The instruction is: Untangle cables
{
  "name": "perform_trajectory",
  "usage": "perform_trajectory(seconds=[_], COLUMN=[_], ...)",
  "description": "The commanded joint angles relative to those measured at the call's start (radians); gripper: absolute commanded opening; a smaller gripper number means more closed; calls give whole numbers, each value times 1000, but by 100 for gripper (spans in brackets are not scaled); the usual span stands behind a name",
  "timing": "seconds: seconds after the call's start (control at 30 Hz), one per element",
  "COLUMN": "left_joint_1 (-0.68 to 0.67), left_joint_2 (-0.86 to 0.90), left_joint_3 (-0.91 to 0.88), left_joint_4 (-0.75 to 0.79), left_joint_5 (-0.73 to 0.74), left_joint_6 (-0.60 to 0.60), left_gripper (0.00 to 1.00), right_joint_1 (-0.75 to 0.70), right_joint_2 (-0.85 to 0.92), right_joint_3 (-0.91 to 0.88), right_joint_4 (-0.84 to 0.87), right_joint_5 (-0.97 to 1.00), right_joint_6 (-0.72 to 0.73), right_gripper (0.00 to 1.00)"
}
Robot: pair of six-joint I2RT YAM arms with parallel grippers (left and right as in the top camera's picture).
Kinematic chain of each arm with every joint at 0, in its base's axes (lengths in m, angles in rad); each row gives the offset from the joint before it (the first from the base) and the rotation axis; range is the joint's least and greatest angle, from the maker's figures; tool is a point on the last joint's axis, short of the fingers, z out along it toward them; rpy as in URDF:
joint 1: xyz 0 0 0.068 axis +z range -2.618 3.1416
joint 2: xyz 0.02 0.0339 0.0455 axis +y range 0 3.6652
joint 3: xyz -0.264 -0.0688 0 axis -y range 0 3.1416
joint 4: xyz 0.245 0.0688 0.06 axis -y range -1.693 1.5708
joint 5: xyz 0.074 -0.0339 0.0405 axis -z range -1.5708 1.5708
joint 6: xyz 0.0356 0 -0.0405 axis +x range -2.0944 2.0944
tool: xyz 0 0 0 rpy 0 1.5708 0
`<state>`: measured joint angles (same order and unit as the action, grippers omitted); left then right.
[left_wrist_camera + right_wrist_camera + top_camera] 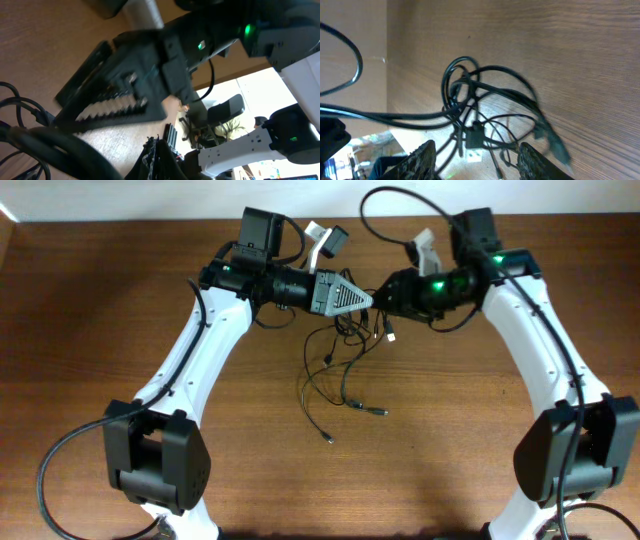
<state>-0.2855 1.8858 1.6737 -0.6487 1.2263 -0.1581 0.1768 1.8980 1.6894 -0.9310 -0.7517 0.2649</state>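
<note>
The cables (345, 345) are a clump of thin black wires just below the two grippers. Loose strands with plug ends trail toward the table's front. My left gripper (365, 300) is shut at the top of the clump and seems to pinch a strand. In the left wrist view its fingers (160, 157) are pressed together, with blurred cables (20, 107) at the left. My right gripper (386, 302) faces it, open. In the right wrist view its fingers (477, 162) straddle the knotted cables (470, 100) while closing. The left wrist view also shows the right gripper (112, 107) open.
The wooden table (120, 300) bears the cables. Plug ends lie at the front of the clump (380, 412). The arms' own thicker black cables loop behind the grippers (385, 200). Both arm bases stand at the front corners (155, 455).
</note>
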Motion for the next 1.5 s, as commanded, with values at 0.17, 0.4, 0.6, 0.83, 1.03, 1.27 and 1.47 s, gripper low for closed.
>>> perform_trajectory(seconds=[0.17,0.4,0.6,0.83,1.03,1.27,1.47], left_joint_1=[0,0,-7,-6,-5,-3,-1], left_joint_2=[-18,-18,-18,-18,-18,-18,-13], left_joint_3=[17,16,14,14,14,14,14], left_joint_4=[13,-37,-338,-334,-326,-326,-326], left_joint_5=[187,102,-833,-1396,-1410,-1407,-1407], left_joint_6=[-10,82,159,159,159,151,151], left_gripper=[0,0,0,0,3,22,26], right_joint_1=[46,-20,-219,-240,-338,-389,-389], right_joint_2=[79,77,26,-71,-326,-701,-771], right_joint_3=[6,7,7,7,7,10,307], right_joint_4=[61,82,-60,-241,-319,-313,-330], right_joint_5=[14,10,-227,-318,-283,119,124], right_joint_6=[31,23,-184,-322,-317,-61,44], right_gripper=[49,4,4,4,4,4,4])
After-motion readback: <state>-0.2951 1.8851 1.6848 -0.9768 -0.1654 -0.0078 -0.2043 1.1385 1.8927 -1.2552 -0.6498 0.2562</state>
